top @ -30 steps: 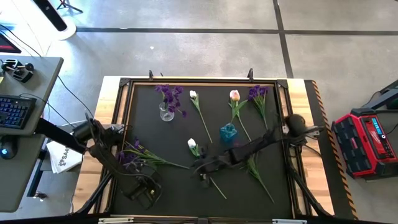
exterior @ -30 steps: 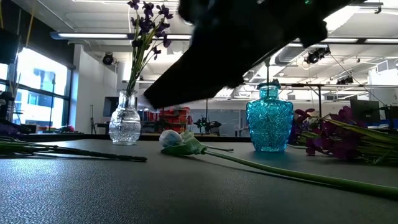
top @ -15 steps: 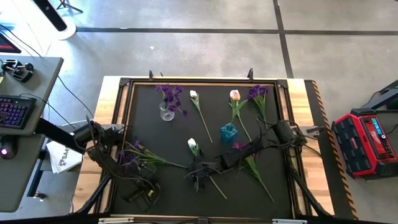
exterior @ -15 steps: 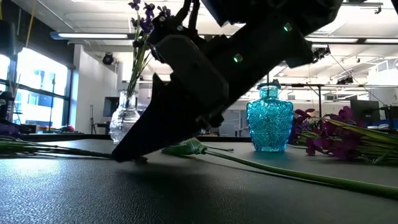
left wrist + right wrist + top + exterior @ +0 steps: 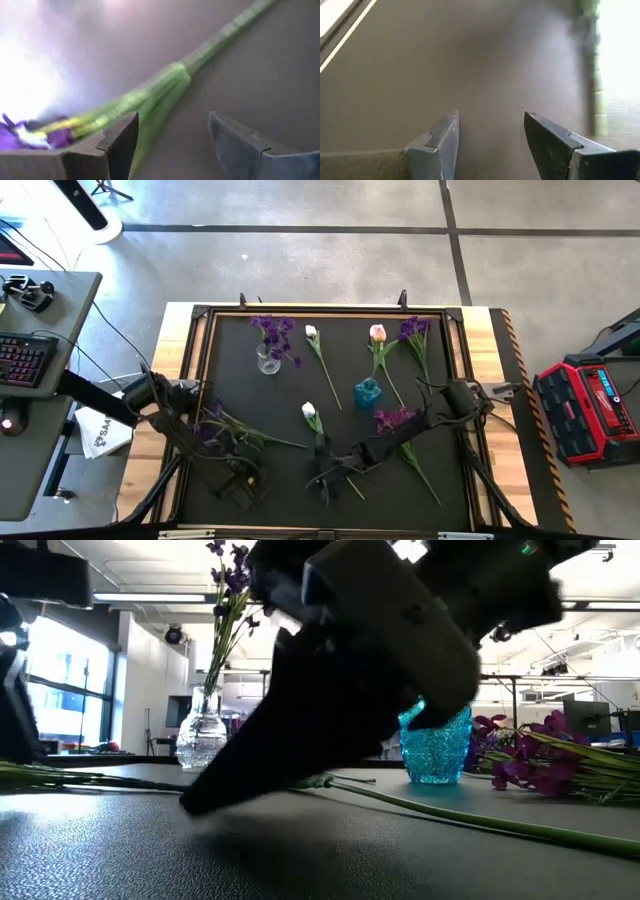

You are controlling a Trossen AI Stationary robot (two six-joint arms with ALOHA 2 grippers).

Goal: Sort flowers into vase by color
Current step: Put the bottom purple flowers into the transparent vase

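Flowers lie spread over the black mat [image 5: 240,380] on the table, and only one purple sprig [image 5: 272,332] stands already in the clear glass vase [image 5: 267,361] at the far left part of the mat. The blue glass vase [image 5: 367,394] stands near the middle and holds no stem.

A white tulip [image 5: 311,333] and a pink tulip [image 5: 377,334] lie along the far side, and a purple sprig [image 5: 413,329] lies just beside the pink one. A second white tulip [image 5: 309,411] lies near the centre, with its stem running toward the front of the mat. Another purple sprig [image 5: 396,420] lies close to the blue vase, partly under the right arm. One more purple sprig [image 5: 212,430] lies on the left side, its long stem pointing toward the centre.

The right gripper [image 5: 322,479] is low over the mat, near the front edge and just at the stem of the central white tulip. Its fingers [image 5: 442,145] stand apart with only bare mat between them.

The left gripper [image 5: 238,490] is at the front left of the mat. Its fingers [image 5: 117,142] are also apart, and the green stem of the left purple sprig [image 5: 160,95] lies on the mat between them, not pinched.
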